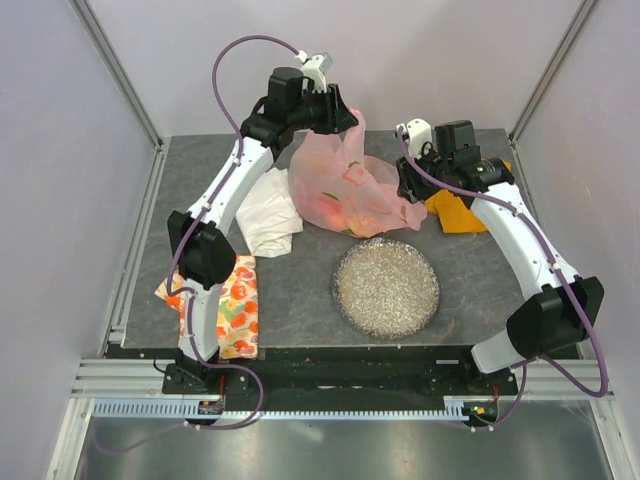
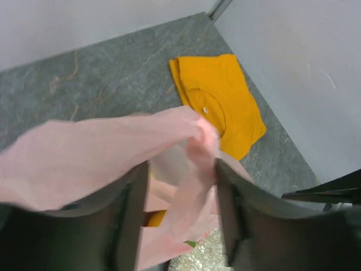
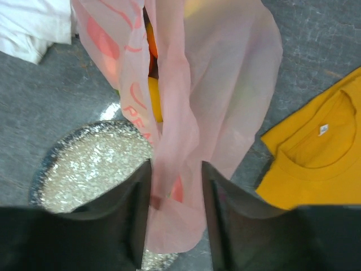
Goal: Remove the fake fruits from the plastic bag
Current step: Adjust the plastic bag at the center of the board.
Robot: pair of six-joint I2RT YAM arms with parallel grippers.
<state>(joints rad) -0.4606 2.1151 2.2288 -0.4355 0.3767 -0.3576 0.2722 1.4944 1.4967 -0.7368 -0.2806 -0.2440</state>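
The plastic bag [image 1: 340, 185] stands bunched on the tabletop [image 1: 470, 300] just behind the dish [image 1: 386, 286], with its lower edge stopping just short of the dish's far rim. The fake fruits [image 3: 154, 99] are inside it — yellow and orange shapes show through the film, and none shows in the dish or beside it. So the task looks barely begun: I judge every fruit is left to take out. The left fingers [image 2: 131, 226] stand apart at the bag's top, on the side away from the dish, with a fold of film between them. The right fingers [image 3: 139, 214] straddle another fold high up at the bag's right side. Whether either pair pinches the film I cannot tell — getting the mouth open seems the step in hand.
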